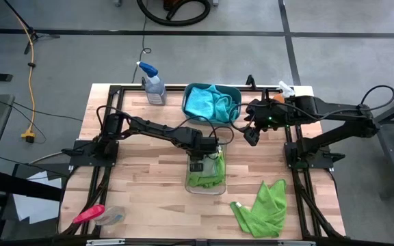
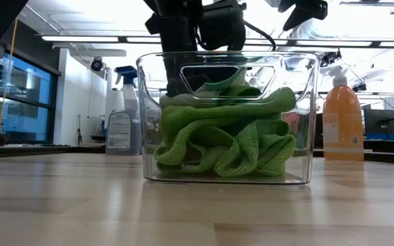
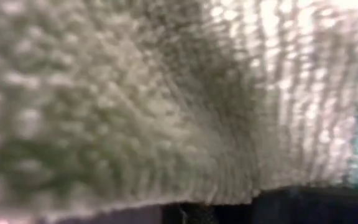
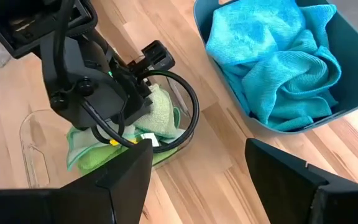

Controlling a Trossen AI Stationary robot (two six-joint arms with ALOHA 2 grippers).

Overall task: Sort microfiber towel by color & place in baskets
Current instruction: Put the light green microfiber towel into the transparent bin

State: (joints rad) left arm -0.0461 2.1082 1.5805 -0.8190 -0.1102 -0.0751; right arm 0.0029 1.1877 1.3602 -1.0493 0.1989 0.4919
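Wooden tabletop (image 1: 149,178) is lying mostly bare along its near edge, where one loose lime green towel (image 1: 262,208) is resting near the right corner and a red-handled tool (image 1: 89,214) near the left. Farther in, at mid-table, the clear bin (image 2: 228,116) is holding bunched green towels (image 2: 224,140), with open wood on both sides. The left gripper (image 1: 198,162) is reaching down into that bin, pressed against green cloth; I cannot tell whether its fingers are parted. Beyond, the right gripper (image 1: 252,134) is hovering with fingers spread wide and empty, just beside the teal tub (image 1: 190,109) holding turquoise towels (image 4: 278,56) at the far edge.
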